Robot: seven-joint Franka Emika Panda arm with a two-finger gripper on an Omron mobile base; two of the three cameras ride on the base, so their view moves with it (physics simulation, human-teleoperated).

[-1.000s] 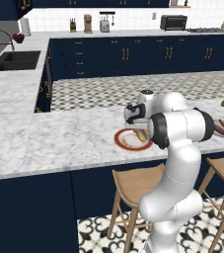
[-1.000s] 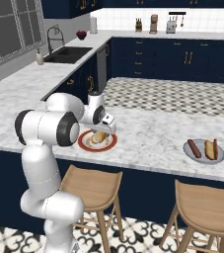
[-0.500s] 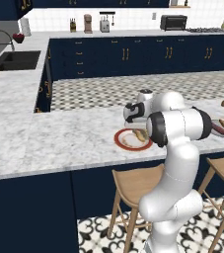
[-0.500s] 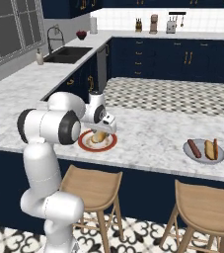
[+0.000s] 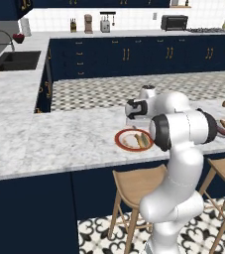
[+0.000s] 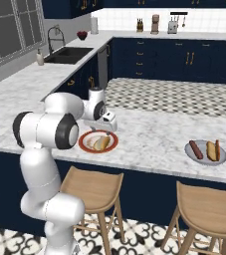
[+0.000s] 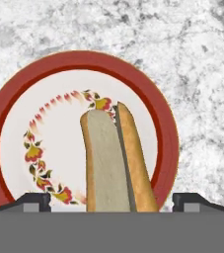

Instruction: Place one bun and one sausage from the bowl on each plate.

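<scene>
While the gripper (image 7: 111, 200) hangs above the red-rimmed plate (image 7: 163, 118) with its fingertips (image 7: 34, 200) spread wide and holding nothing, a split bun (image 7: 111, 163) lies on that plate, running from centre toward 6 o'clock in the hand view. At 3 o'clock on the counter (image 6: 149, 134), the grey plate (image 6: 205, 152) carries a sausage (image 6: 196, 149) beside a bun.

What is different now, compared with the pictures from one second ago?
The gripper has opened wider above the white plate with the orange-red rim, leaving the tan bun lying on it. The arm hardly moved. The grey plate with its bun and sausage stayed as it was.
</scene>
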